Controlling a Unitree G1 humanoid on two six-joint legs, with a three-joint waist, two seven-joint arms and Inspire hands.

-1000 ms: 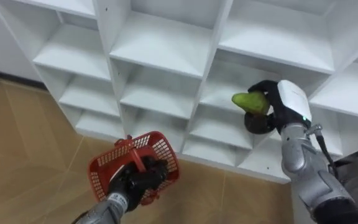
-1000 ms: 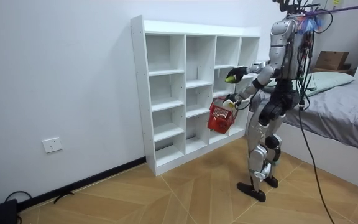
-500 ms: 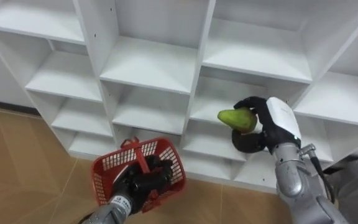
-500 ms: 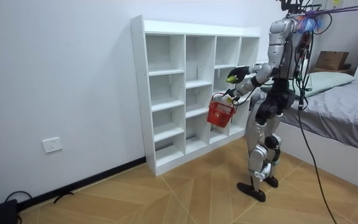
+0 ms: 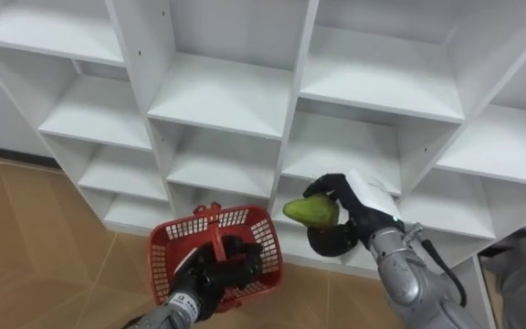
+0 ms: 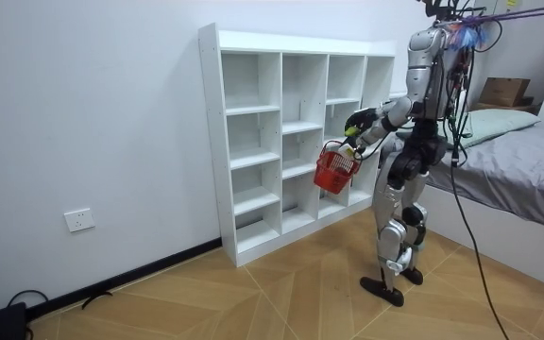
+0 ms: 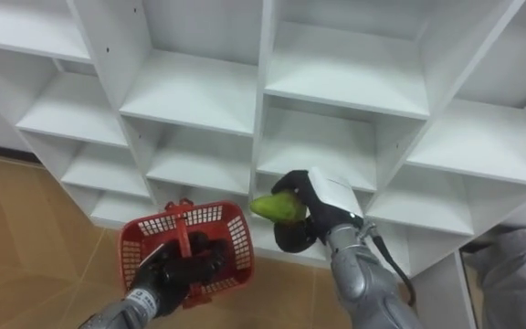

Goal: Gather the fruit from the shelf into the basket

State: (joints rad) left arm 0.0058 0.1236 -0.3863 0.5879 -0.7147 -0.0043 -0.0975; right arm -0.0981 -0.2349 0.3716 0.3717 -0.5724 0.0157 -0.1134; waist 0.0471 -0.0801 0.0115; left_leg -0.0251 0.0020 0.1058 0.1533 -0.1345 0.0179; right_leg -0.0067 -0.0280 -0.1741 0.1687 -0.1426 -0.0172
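Left eye view — right hand [image 5: 362,208], lower centre-right, fingers curled round a green pear [image 5: 310,210], held just above and right of the red basket [image 5: 162,265]. Left hand [image 5: 219,272], bottom centre, is clamped on the basket's handle. The white closet [image 5: 217,91] is behind.
Right eye view — same grips.
Room view — robot stands facing the closet, right of frame.

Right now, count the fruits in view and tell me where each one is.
1. A green pear, gripped in the right hand, in front of the white shelf unit, right of the red basket the left hand holds. The basket's inside is partly hidden.
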